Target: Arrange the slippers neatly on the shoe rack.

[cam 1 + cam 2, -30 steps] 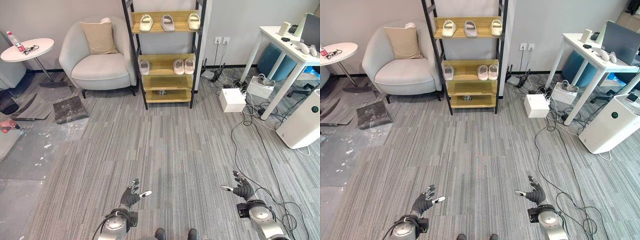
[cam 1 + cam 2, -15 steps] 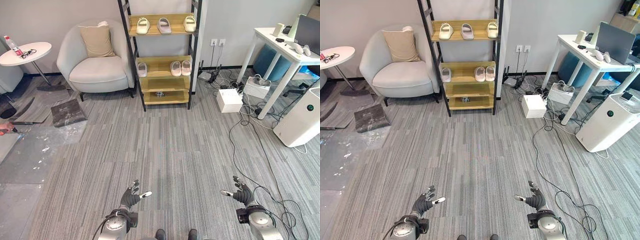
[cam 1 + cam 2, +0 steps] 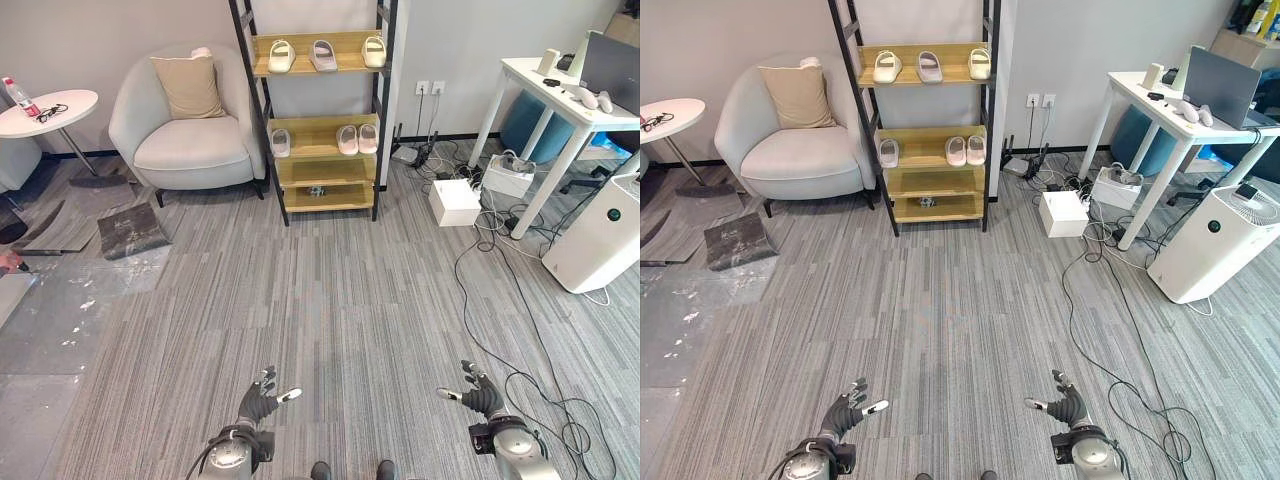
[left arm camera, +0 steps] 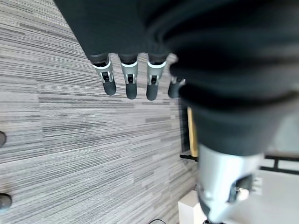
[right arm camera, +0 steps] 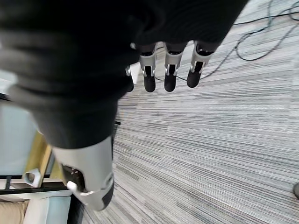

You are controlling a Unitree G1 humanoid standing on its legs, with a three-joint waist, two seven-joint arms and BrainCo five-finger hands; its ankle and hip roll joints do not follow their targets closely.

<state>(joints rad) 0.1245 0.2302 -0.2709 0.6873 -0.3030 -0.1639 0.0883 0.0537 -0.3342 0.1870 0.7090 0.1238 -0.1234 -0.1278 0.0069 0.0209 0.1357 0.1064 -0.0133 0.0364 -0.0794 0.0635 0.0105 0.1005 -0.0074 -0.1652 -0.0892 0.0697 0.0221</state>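
Observation:
A black-framed wooden shoe rack (image 3: 322,195) stands against the far wall. Three pale slippers lie spaced apart on its top shelf (image 3: 322,54). On the middle shelf one slipper (image 3: 281,142) lies at the left and a close pair (image 3: 358,138) at the right. A small dark object (image 3: 318,189) sits on the low shelf. My left hand (image 3: 260,400) and right hand (image 3: 482,397) hang low near me, far from the rack, both open with straight fingers (image 4: 129,84) and holding nothing.
A grey armchair (image 3: 185,120) with a beige cushion stands left of the rack, a round white side table (image 3: 45,108) beyond it. At right are a white box (image 3: 455,201), tangled cables (image 3: 500,300), a white desk (image 3: 560,110) and a white air purifier (image 3: 600,235).
The whole scene has shifted slightly left in view, and the rack appears about the same size and distance. Both hands sit slightly lower in view, still open.

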